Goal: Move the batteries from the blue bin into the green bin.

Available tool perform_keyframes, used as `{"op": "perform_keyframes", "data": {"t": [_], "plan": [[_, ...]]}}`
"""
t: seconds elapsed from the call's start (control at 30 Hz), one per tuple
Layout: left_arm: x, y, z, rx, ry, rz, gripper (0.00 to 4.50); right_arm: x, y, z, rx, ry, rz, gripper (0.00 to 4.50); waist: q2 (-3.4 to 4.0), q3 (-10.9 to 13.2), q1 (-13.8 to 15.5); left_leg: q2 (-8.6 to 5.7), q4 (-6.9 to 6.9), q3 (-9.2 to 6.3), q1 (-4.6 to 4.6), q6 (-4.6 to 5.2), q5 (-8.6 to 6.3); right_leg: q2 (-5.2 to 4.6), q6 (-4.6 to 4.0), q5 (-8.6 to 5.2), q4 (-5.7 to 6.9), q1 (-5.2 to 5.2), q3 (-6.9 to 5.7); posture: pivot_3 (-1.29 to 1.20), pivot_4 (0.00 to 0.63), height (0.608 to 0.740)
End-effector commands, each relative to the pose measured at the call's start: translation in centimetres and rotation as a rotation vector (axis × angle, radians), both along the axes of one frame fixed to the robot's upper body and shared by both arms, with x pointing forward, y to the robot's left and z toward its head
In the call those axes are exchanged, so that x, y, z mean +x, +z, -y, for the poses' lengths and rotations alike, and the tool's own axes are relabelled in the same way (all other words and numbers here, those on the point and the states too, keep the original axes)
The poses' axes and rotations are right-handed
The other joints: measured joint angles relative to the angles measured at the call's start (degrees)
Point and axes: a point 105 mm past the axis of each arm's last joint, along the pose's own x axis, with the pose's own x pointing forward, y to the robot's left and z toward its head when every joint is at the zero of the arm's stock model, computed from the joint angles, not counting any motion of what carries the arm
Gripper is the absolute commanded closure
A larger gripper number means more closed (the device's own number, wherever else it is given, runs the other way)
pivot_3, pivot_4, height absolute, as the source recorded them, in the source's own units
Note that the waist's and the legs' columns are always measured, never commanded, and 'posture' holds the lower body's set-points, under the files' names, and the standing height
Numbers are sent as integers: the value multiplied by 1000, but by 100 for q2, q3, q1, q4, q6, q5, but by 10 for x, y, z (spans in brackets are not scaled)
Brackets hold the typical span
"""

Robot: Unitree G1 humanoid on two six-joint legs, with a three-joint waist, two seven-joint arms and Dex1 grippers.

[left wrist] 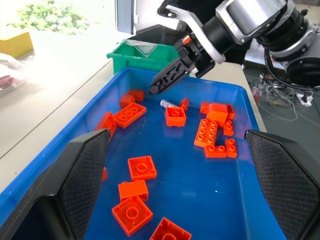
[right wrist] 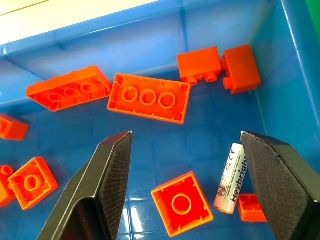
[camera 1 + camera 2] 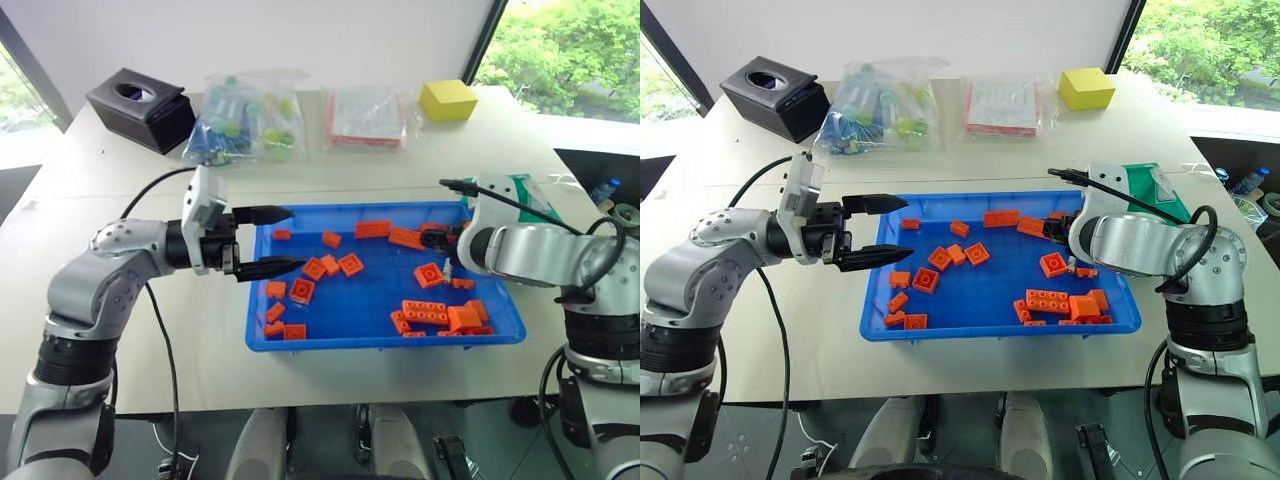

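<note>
A tray (image 3: 262, 335) sat at the table's (image 3: 120, 180) centre, bricks (image 3: 424, 311) scattered inside with one battery (image 2: 231, 178) near its right end. A small bin (image 1: 140, 60) stood just right of it. Behind lay a tissue box (image 3: 142, 108), bags (image 3: 245, 118) and a block (image 3: 447, 100).

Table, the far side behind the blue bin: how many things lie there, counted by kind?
Black box: 1
Clear bags: 2
Yellow block: 1
Total: 4
</note>
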Motion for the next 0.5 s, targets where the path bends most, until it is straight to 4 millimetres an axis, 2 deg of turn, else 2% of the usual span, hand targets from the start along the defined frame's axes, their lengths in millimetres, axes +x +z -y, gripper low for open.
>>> {"op": "perform_keyframes", "data": {"t": [0.03, 0.3, 0.5], "plan": [[0, 6, 3, -1, -23, 40, 0, -6, -2, 10, -2, -46, -7, 1001, 0, 0, -5, 0, 0, 1, 0, 1, 0, 0, 0, 0, -1, 0, 0, 0, 150, 692], [0, 7, 2, 4, -32, 43, 0, -14, -18, 9, 42, -113, -48, 1001, 1, 0, -15, 5, 0, 1, 0, 2, -1, 4, -1, 0, -1, -1, 1, 0, 150, 692], [-2, 8, 3, 1, -34, 42, 0, -9, -24, 14, 85, -172, -89, 1001, 1, 0, -14, 5, 0, 2, 0, 3, -1, 4, -1, 0, -1, -1, 4, 0, 150, 692]]}}
